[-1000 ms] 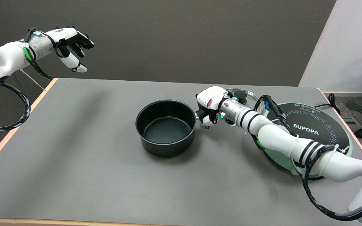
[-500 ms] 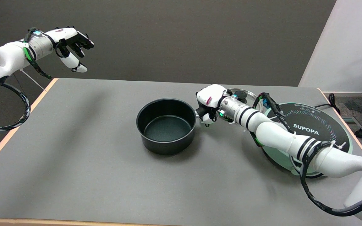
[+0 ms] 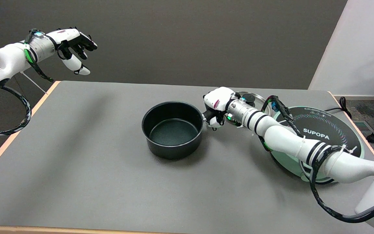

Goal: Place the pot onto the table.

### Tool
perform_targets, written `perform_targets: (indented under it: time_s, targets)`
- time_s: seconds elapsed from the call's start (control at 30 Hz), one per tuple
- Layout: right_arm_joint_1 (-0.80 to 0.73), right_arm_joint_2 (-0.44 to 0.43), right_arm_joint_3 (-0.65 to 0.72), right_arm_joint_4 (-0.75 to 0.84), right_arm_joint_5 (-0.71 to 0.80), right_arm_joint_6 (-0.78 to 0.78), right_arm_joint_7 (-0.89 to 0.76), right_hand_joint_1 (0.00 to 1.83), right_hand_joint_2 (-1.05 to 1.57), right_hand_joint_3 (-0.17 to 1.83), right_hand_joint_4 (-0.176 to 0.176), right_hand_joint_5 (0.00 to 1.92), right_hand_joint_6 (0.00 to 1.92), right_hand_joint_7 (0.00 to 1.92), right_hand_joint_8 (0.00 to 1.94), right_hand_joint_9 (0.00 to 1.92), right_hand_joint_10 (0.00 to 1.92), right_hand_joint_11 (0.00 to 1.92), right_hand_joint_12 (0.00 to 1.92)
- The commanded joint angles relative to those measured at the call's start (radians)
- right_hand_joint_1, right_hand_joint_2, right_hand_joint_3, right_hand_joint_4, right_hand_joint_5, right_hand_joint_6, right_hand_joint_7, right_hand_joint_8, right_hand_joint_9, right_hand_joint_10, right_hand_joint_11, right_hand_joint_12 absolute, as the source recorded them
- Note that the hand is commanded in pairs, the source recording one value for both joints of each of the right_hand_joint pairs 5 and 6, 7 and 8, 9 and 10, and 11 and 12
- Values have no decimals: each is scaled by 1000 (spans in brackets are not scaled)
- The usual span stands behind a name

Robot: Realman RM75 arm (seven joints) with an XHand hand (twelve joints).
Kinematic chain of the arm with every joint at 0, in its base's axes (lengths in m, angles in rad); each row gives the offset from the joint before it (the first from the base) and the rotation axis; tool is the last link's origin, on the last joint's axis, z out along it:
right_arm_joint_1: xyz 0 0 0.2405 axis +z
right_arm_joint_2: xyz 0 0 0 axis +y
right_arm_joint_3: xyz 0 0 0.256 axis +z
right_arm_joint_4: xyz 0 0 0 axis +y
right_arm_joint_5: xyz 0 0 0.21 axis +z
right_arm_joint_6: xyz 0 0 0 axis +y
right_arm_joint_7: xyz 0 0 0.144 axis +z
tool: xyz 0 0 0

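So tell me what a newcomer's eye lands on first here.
The black pot stands open and empty at the middle of the grey table, with the right hand closed on its handle at the pot's right side. Further right lies a round black SUPOPA cooktop, a lid just behind the wrist.

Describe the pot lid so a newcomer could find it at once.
Start at the round black induction cooktop marked SUPOPA on the right side of the grey table. Just beyond its far-left edge, behind the right hand, lies the shiny round metal lid with a black knob. It is flat and silvery, unlike the deep black pot that the hand holds.
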Motion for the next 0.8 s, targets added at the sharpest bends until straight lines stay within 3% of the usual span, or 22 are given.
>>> perform_targets:
  time_s: [0.03, 0.13, 0.2, 0.23, 0.3, 0.4, 0.57, 0.63, 0.7, 0.8]
  targets:
    - [12, 3, 7, -4, -2, -33, 2, 918, 1148, 947, -90, 1434, 1434, 1434, 1434, 1434, 1434, 1434, 1434]
    - [12, 11, 7, 4, -8, -41, 2, 923, 932, 1329, -84, 1333, 1333, 1333, 1333, 1333, 1333, 1333, 1333]
    - [12, 17, 10, 14, -8, -41, -2, 948, 495, 1727, -41, 1207, 1207, 1207, 1207, 1207, 1207, 1207, 1207]
    - [12, 20, 10, 17, -8, -41, -2, 947, 334, 1822, -18, 1158, 1158, 1158, 1158, 1158, 1158, 1158, 1158]
    - [12, 25, 14, 29, -10, -44, -6, 968, -81, 1833, 13, 1041, 1041, 1041, 1041, 1041, 1041, 1041, 1041]
    - [19, 35, 14, 57, -58, -64, -5, 1000, -340, 1833, 24, 872, 872, 872, 872, 872, 872, 872, 872]
    - [26, 60, 34, 98, -138, -88, 0, 1060, -639, 1819, 27, 539, 539, 539, 539, 539, 539, 539, 539]
    - [19, 71, 60, 110, -141, -85, 0, 1105, -845, 1700, 12, 284, 284, 284, 284, 284, 284, 284, 284]
    - [10, 81, 88, 128, -142, -72, 0, 1126, -883, 1589, 3, 195, 195, 195, 195, 195, 195, 195, 195]
    - [1, 93, 127, 146, -142, -37, 0, 1149, -863, 1477, -11, 241, 241, 241, 241, 241, 241, 241, 241]
